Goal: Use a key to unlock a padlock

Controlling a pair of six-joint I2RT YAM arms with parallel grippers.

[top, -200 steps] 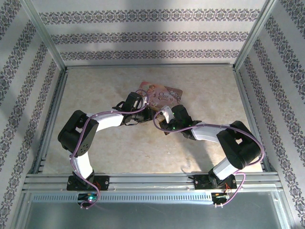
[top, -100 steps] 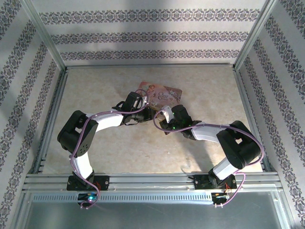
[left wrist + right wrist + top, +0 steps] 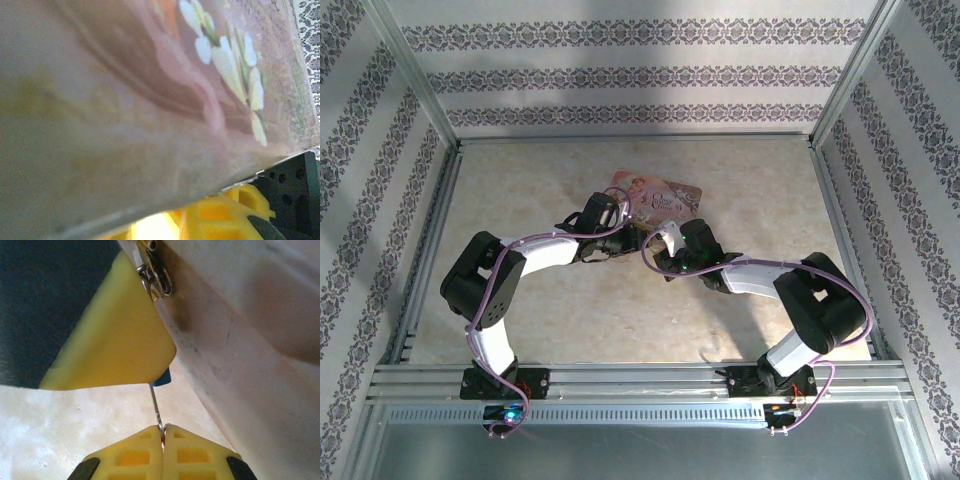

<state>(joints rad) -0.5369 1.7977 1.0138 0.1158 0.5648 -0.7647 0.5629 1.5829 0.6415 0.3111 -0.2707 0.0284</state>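
Left hand (image 3: pixel 623 238): is reaching in from the left beside the pink tin (image 3: pixel 250 340); one yellow finger (image 3: pixel 110 330) is covering most of the padlock, so whether the jaws are clamping it cannot be told
Padlock (image 3: pixel 163 376): is showing just a blue corner under that finger, close against the tin's side, below the hasp (image 3: pixel 156 277) and above the tabletop (image 3: pixel 55 425)
Key (image 3: pixel 155 405): is running as a thin silver sliver, nearly upright in the right wrist view, from the right hand's tips to the blue body; whether it is seated or merely touching cannot be told
Right hand (image 3: pixel 163 437): is pinching the key's near end, fingertips pressed together
Deciding relation: the key's long axis is pointing straight from the right hand into the padlock's underside, so the next move is probably calling for a push or twist along that line
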